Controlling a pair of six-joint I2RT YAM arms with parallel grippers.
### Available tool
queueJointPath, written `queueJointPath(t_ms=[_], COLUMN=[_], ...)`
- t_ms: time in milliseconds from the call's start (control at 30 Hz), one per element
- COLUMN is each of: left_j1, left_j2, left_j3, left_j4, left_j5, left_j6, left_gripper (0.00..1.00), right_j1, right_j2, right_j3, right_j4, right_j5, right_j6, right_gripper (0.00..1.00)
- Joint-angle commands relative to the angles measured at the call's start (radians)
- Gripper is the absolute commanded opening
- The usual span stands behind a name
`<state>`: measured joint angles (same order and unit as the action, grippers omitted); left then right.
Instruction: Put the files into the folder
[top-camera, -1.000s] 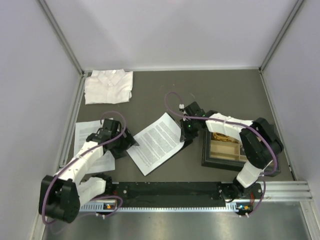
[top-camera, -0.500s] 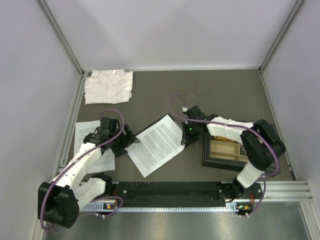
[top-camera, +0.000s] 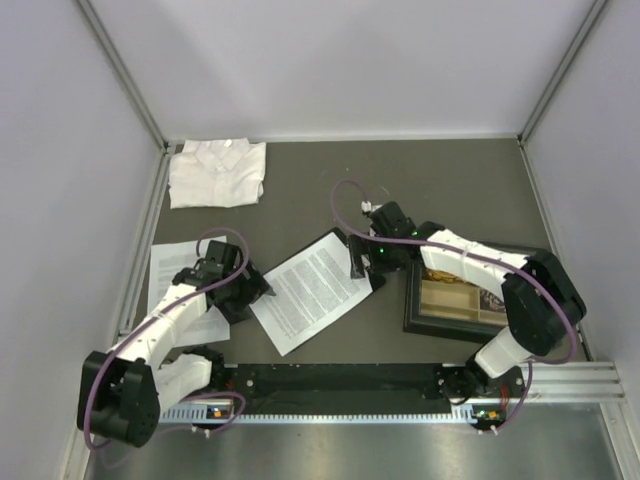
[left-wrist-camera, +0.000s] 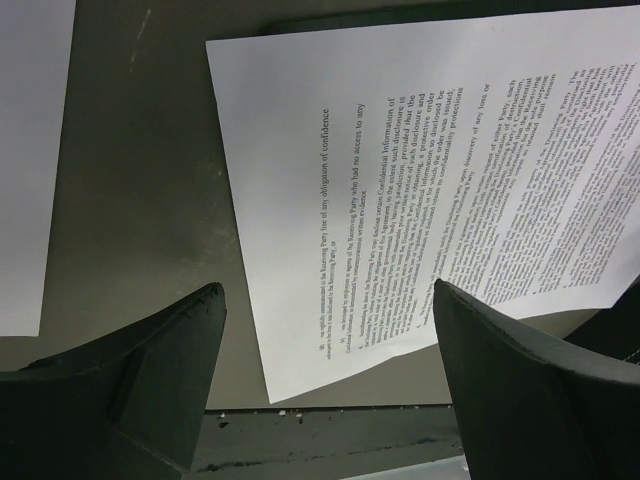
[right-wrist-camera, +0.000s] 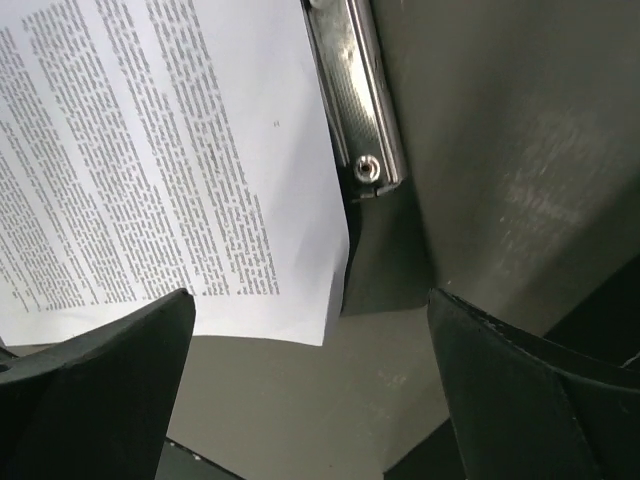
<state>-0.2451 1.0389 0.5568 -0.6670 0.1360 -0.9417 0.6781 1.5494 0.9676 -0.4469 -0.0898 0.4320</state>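
Observation:
One file (top-camera: 310, 290) is a white sheet of dense black print lying tilted on the black folder (top-camera: 375, 282) at mid table. The folder's silver clip (right-wrist-camera: 355, 90) runs along the sheet's far-right edge. A second file (top-camera: 168, 265) lies at the left, partly under my left arm. My right gripper (top-camera: 362, 262) hangs open over the clip end, with the sheet's corner (right-wrist-camera: 300, 300) and the folder's corner (right-wrist-camera: 385, 260) below it. My left gripper (top-camera: 253, 290) is open at the sheet's near-left corner (left-wrist-camera: 300, 350), gripping nothing.
A folded white shirt (top-camera: 217, 172) lies at the back left. A dark-framed tray (top-camera: 465, 295) of small items stands right of the folder, under my right arm. The black mounting rail (top-camera: 340, 380) runs along the near edge. Grey walls close in the sides.
My right gripper has gone from shut to open and shifted slightly right and back over the clip. The sheet and folder sit in about the same place. The left gripper stayed open.

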Motion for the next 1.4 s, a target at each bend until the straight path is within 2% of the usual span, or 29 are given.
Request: queueJointPath(t_ms=[0,233,367,567,700,800,933,1033,1100,1133,1233,1367], left_j1=[-0.005,-0.005,-0.005,-0.005,-0.005,-0.003,0.001,0.016,0.018,0.018,0.018,0.018], left_j2=[0.007,0.067,0.102,0.193,0.315,0.390,0.432,0.469,0.495,0.492,0.429,0.288], left_j3=[-0.021,-0.063,-0.077,-0.040,0.006,0.067,0.135,0.196,0.271,0.291,0.322,0.296], left_j4=[0.026,0.104,0.150,0.201,0.242,0.230,0.210,0.189,0.135,0.110,0.038,-0.016], left_j5=[-0.022,-0.022,-0.041,-0.082,-0.064,-0.078,-0.163,-0.171,-0.197,-0.211,-0.265,-0.285], left_j6=[-0.017,-0.045,-0.055,-0.022,-0.005,0.018,0.061,0.104,0.141,0.153,0.190,0.205], left_gripper=[0.89,0.89,0.89,0.89,0.89,0.89,0.90,0.90,0.90,0.90,0.90,0.90], right_j1=[-0.026,-0.057,-0.057,-0.046,-0.035,-0.032,-0.020,-0.003,0.015,0.027,0.093,0.130], right_j2=[0.035,0.210,0.235,0.195,0.141,0.127,0.130,0.124,0.117,0.101,0.083,0.052], right_j3=[0.120,0.232,0.208,0.097,0.005,-0.026,0.009,0.013,0.026,0.051,0.097,0.085], right_j4=[-0.012,0.019,0.045,0.114,0.218,0.283,0.246,0.244,0.189,0.157,0.021,-0.041], right_j5=[0.058,0.025,-0.001,-0.054,-0.061,-0.080,-0.074,-0.087,-0.058,0.019,0.168,0.213], right_j6=[-0.124,-0.150,-0.112,0.071,0.232,0.277,0.261,0.257,0.226,0.206,0.134,0.108], right_gripper=[0.99,0.99,0.99,0.97,0.96,0.96,0.96,0.96,0.96,0.96,0.98,0.99])
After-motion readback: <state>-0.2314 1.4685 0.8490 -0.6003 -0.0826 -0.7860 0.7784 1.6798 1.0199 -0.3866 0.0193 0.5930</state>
